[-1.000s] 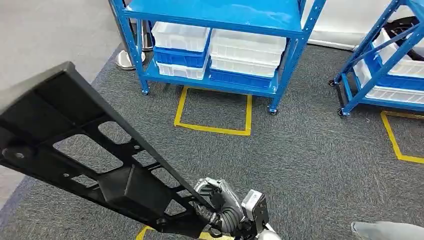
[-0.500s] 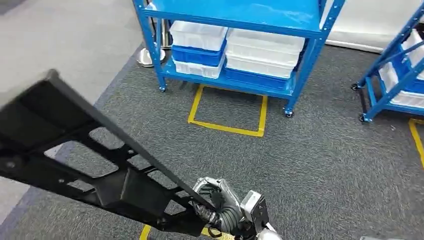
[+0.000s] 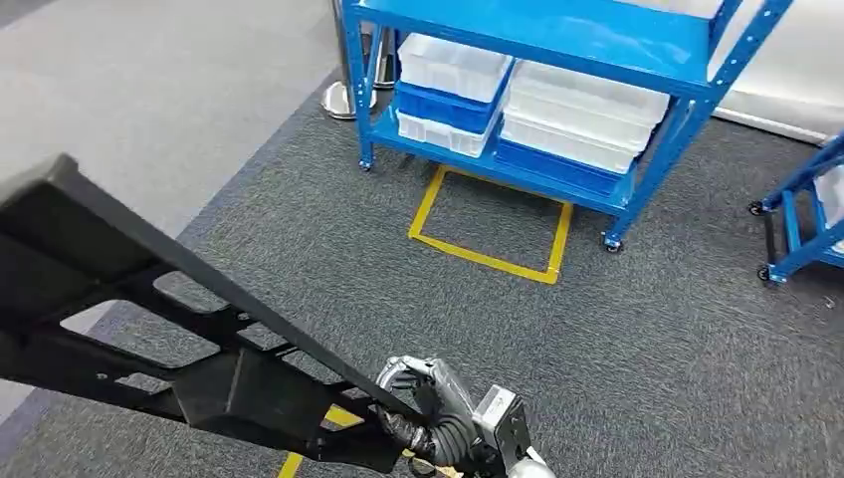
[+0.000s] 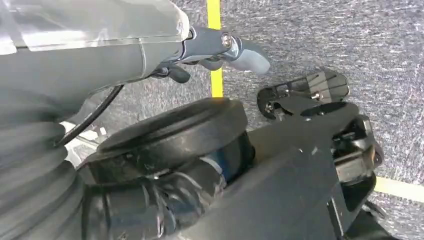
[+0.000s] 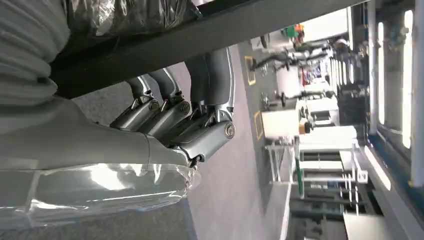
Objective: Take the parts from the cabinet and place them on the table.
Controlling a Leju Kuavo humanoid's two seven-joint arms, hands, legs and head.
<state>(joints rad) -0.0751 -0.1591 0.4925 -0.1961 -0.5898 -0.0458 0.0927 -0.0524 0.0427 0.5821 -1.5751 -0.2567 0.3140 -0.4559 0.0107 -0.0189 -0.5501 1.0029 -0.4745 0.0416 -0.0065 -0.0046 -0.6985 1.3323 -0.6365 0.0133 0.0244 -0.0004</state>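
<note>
A long black openwork frame part (image 3: 199,368) stretches from the lower middle up to the far left of the head view, held above the carpet. My right hand (image 3: 430,410) grips its near end. In the right wrist view the fingers (image 5: 175,112) curl around the part's black bar (image 5: 200,35). My left hand (image 4: 150,45) hangs over the carpet with its thumb (image 4: 245,52) sticking out and nothing in it.
A blue wheeled rack (image 3: 687,100) with white and blue bins (image 3: 453,65) stands ahead on the dark carpet, and a yellow tape square (image 3: 488,254) lies in front of it. A second blue rack (image 3: 806,214) is at the right edge. Light grey floor (image 3: 149,100) lies to the left.
The whole picture has shifted: the camera has turned left, so the racks now sit further right. The black part stays in my right hand, a little lower in the picture.
</note>
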